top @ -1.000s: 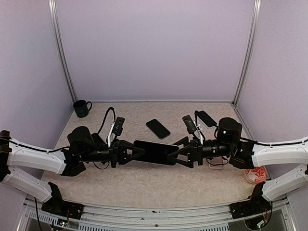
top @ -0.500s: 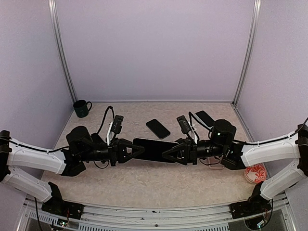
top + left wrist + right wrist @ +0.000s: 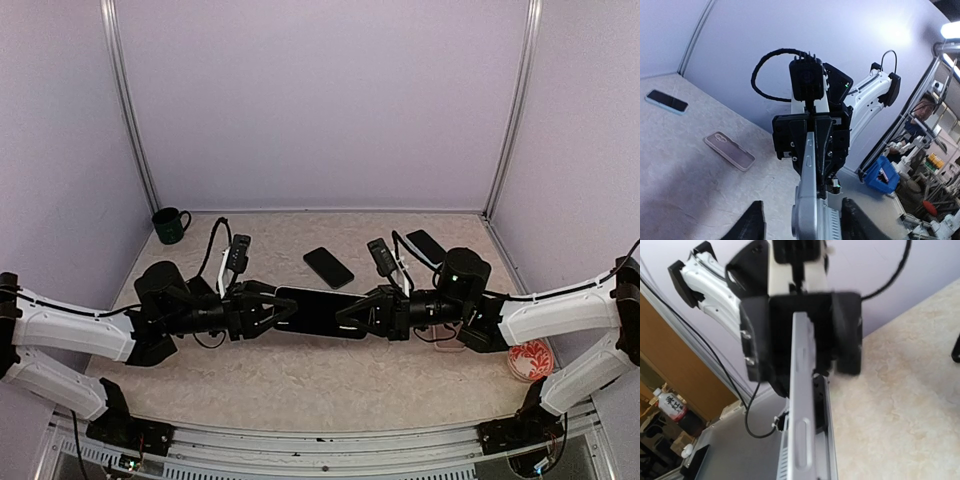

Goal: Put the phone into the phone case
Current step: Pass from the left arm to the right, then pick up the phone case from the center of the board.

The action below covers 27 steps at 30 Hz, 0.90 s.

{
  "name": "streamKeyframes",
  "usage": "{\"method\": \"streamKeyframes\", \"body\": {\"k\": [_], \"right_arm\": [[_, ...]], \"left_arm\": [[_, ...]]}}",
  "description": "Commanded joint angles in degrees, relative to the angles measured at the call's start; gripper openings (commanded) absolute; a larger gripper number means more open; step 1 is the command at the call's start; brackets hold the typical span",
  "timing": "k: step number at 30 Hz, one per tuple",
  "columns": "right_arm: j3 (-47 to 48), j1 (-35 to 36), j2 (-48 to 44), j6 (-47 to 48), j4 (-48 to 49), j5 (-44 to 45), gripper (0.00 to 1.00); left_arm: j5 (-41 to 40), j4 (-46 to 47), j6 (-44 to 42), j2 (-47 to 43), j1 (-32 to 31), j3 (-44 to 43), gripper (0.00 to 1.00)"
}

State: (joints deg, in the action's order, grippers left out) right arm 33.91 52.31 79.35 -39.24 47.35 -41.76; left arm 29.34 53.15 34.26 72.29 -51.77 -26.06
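Phone: the phone (image 3: 318, 313) lies lengthwise between the two grippers, over the middle of the table (image 3: 300, 400). Both wrist cameras see it edge-on, with its side buttons showing.
Right gripper: the right gripper (image 3: 350, 314) is clamped tight on the phone's right end. In the left wrist view its black jaws close around the far end of the phone.
Left gripper: the left gripper (image 3: 285, 312) is spread. Its fingers (image 3: 756, 222) stand on either side of the phone's near end, with a gap showing at each side.
Phone case: the phone case (image 3: 730, 150), mauve-grey with a paler rim, lies flat on the table, apart from both arms.
Dark slab: a dark slab (image 3: 328, 267) lies flat just behind the held phone. It is not the case seen from above.
Mug: a dark green mug (image 3: 170, 225) stands upright in the back left corner.
Dish: a red-and-white dish (image 3: 528, 361) sits near the right arm's base.
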Motion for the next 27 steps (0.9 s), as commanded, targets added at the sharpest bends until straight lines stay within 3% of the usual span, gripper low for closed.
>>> {"method": "streamKeyframes", "body": {"k": [1, 3, 4, 11, 17, 22, 27], "right_arm": [[1.1, -0.5, -3.6, 2.2, -3.1, 2.2, 0.00], [2.4, -1.0, -4.7, 4.4, -7.0, 3.3, 0.00], [2.9, -1.5, -5.1, 4.9, -8.2, 3.4, 0.00], [4.1, -4.8, -8.0, 6.4, -13.1, 4.9, 0.00], [4.8, -5.4, -7.9, 9.8, -20.2, 10.3, 0.00], [1.5, -5.6, -9.9, 9.9, -19.7, 10.5, 0.00], [0.0, -5.7, -14.2, 10.5, -22.1, 11.6, 0.00]], "left_arm": [[-7.3, -6.3, -1.9, -4.0, 0.7, -1.4, 0.74], [-12.6, -12.8, -2.0, -7.0, 1.0, -1.3, 0.97], [-16.1, -16.4, -1.7, -9.7, 1.0, -1.1, 0.99], [-45.4, -43.2, 7.8, -26.5, 1.3, 0.5, 0.99], [-65.7, -66.0, 31.1, -38.9, 1.5, 4.8, 0.99], [-69.3, -73.1, 39.1, -42.2, 2.1, 5.6, 0.99], [-69.6, -79.8, 42.7, -31.3, 5.8, -0.7, 0.99]]}}
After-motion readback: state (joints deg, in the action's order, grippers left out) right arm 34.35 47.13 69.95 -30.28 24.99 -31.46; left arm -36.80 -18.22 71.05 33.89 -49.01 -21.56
